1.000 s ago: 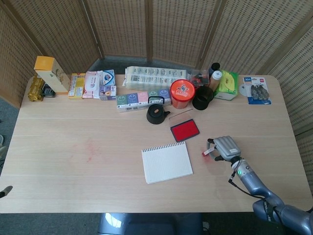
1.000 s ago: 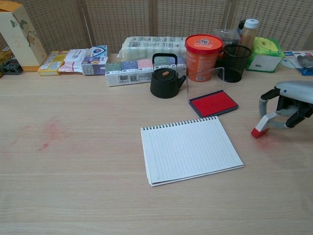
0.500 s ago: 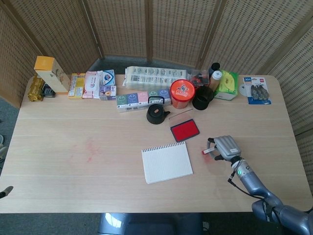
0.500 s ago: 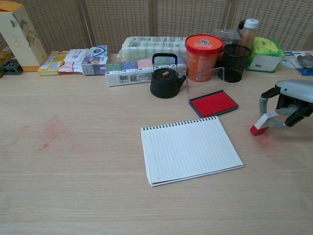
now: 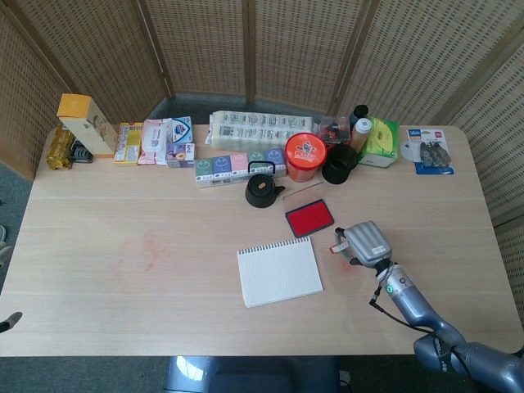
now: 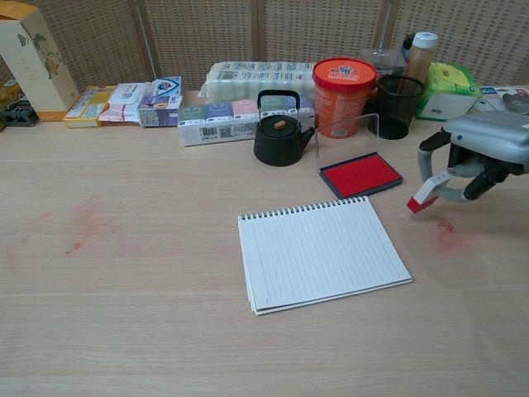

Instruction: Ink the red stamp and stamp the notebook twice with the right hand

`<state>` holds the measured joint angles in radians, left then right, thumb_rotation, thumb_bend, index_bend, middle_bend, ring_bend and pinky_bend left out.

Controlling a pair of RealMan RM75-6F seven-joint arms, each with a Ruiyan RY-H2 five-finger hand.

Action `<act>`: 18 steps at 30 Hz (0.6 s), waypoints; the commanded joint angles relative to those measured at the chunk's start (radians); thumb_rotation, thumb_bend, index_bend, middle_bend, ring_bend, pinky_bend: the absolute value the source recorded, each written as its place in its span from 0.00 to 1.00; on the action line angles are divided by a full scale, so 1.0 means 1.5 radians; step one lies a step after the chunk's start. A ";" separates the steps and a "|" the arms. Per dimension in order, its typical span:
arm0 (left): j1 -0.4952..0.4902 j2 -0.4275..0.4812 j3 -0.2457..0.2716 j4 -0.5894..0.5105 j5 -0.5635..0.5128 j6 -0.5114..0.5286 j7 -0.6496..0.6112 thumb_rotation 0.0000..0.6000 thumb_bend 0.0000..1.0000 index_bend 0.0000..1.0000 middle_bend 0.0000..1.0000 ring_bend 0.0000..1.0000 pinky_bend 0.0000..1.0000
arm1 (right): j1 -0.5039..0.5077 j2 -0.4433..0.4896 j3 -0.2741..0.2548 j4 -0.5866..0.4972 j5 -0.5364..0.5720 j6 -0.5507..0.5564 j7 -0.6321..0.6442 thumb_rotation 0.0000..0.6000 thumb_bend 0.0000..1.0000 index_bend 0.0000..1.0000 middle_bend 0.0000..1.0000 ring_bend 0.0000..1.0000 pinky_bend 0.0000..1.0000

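My right hand (image 6: 478, 152) (image 5: 366, 242) grips the red stamp (image 6: 422, 196) (image 5: 337, 245), a white block with a red base, lifted off the table and tilted. It hangs just right of the red ink pad (image 6: 360, 174) (image 5: 309, 217), whose clear lid stands open. The spiral notebook (image 6: 322, 252) (image 5: 279, 271) lies open on a blank lined page, below and left of the hand. A faint red smudge (image 6: 445, 226) marks the table under the hand. My left hand is outside both views, except for a fingertip at the left edge of the head view.
A black kettle (image 6: 278, 132), orange tub (image 6: 344, 84) and black mesh cup (image 6: 398, 106) stand behind the ink pad. Boxes, packets and a bottle line the table's back edge. A red stain (image 6: 84, 222) marks the left side of the table.
My right hand has lifted the stamp off the table and carried it left, toward the ink pad. The red smudge where it stood is now uncovered.
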<state>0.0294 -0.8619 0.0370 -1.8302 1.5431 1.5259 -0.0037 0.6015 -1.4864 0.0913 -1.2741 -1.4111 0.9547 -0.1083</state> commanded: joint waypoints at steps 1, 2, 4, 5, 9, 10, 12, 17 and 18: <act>0.000 0.002 0.001 0.001 0.003 0.000 -0.006 1.00 0.00 0.00 0.00 0.00 0.01 | 0.024 0.017 0.039 -0.094 0.072 -0.007 -0.160 1.00 0.43 0.63 1.00 0.99 1.00; 0.000 0.003 0.002 0.002 0.004 -0.001 -0.008 1.00 0.00 0.00 0.00 0.00 0.01 | 0.029 0.017 0.045 -0.107 0.089 -0.010 -0.188 1.00 0.43 0.63 1.00 0.99 1.00; -0.001 0.004 0.003 0.002 0.008 -0.001 -0.012 1.00 0.00 0.00 0.00 0.00 0.01 | 0.042 0.014 0.057 -0.134 0.136 -0.016 -0.264 1.00 0.43 0.63 1.00 0.99 1.00; -0.001 0.005 0.004 0.003 0.009 -0.001 -0.013 1.00 0.00 0.00 0.00 0.00 0.01 | 0.049 0.012 0.062 -0.144 0.158 -0.018 -0.297 1.00 0.43 0.63 1.00 0.99 1.00; -0.001 0.007 0.007 0.004 0.016 -0.002 -0.021 1.00 0.00 0.00 0.00 0.00 0.01 | 0.086 -0.002 0.083 -0.192 0.298 -0.012 -0.452 1.00 0.43 0.63 1.00 0.99 1.00; -0.001 0.008 0.007 0.004 0.016 -0.002 -0.023 1.00 0.00 0.00 0.00 0.00 0.01 | 0.099 -0.007 0.088 -0.200 0.336 -0.005 -0.490 1.00 0.44 0.63 1.00 0.99 1.00; -0.002 0.009 0.007 0.006 0.017 -0.003 -0.028 1.00 0.00 0.00 0.00 0.00 0.01 | 0.122 -0.018 0.097 -0.211 0.398 0.009 -0.548 1.00 0.44 0.63 1.00 0.99 1.00; -0.005 0.011 0.007 0.012 0.015 -0.010 -0.041 1.00 0.00 0.00 0.00 0.00 0.01 | 0.179 -0.048 0.118 -0.220 0.536 0.054 -0.654 1.00 0.44 0.63 1.00 0.99 1.00; -0.006 0.012 0.007 0.013 0.014 -0.012 -0.044 1.00 0.00 0.00 0.00 0.00 0.01 | 0.187 -0.052 0.121 -0.219 0.556 0.061 -0.665 1.00 0.44 0.63 1.00 0.99 1.00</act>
<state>0.0217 -0.8449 0.0476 -1.8128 1.5653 1.5107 -0.0670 0.8106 -1.5268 0.2377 -1.5730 -0.6975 0.9951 -1.0078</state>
